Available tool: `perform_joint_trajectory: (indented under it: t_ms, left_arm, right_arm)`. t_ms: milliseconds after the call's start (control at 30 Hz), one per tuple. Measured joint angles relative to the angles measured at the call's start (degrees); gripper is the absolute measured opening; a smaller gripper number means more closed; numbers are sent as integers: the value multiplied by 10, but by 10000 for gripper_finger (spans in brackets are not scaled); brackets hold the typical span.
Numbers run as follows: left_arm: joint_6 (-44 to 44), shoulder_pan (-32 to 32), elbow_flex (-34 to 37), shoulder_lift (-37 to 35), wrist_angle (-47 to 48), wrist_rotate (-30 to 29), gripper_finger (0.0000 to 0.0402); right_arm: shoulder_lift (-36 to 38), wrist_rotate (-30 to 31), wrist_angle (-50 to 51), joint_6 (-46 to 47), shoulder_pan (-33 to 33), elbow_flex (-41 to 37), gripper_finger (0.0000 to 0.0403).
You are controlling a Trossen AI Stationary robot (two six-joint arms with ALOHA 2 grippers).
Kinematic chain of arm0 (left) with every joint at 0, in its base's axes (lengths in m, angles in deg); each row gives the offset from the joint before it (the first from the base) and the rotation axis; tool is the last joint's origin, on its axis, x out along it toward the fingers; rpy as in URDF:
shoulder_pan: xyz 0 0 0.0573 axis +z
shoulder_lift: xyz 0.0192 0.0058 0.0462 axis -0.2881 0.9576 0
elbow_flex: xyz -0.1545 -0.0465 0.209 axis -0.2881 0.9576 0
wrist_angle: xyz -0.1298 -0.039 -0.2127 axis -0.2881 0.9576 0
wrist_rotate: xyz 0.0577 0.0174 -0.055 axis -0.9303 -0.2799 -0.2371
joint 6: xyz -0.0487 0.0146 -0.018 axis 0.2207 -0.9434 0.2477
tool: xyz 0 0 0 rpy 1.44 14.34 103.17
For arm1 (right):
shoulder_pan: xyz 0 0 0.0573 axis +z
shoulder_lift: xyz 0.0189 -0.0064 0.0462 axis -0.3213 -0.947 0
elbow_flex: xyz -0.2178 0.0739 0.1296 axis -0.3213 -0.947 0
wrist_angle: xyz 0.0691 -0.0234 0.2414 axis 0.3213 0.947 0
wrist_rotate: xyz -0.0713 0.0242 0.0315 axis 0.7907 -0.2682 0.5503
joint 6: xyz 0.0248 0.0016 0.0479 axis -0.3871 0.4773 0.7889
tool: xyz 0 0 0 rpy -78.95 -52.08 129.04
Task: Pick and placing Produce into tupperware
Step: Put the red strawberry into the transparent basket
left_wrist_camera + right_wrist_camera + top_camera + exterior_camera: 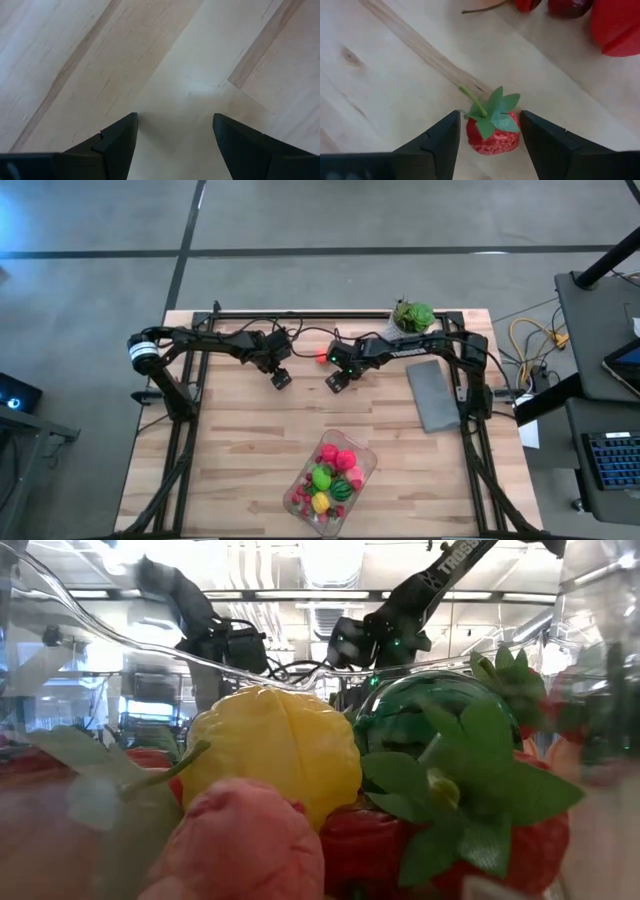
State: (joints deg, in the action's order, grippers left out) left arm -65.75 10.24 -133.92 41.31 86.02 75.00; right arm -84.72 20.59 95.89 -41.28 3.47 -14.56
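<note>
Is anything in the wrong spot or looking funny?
Mostly tidy. The tupperware sits askew to the table edge with produce inside. One strawberry lies loose on the wood between the open fingers of the right gripper, with more red pieces nearby.

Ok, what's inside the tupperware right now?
The tupperware holds pink, light green, yellow and dark green pieces plus red berries. Anything beneath them is covered.

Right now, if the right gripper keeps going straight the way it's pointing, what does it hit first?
Most likely the small red toy strawberry with the green leafy cap. It lies on the wooden table, between the open jaws of the right gripper. Whether they already touch it is unclear.
</note>
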Motion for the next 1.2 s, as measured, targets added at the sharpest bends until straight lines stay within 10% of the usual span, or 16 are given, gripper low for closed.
perform_joint_trajectory:
  t_ms: [733,1200]
  left_arm:
    - [0,0,0,0,0,0,245]
    - [0,-8,3,0,-18,7,245]
  right_arm:
    - [8,-28,47,4,6,40,147]
    - [186,-78,87,37,99,44,144]
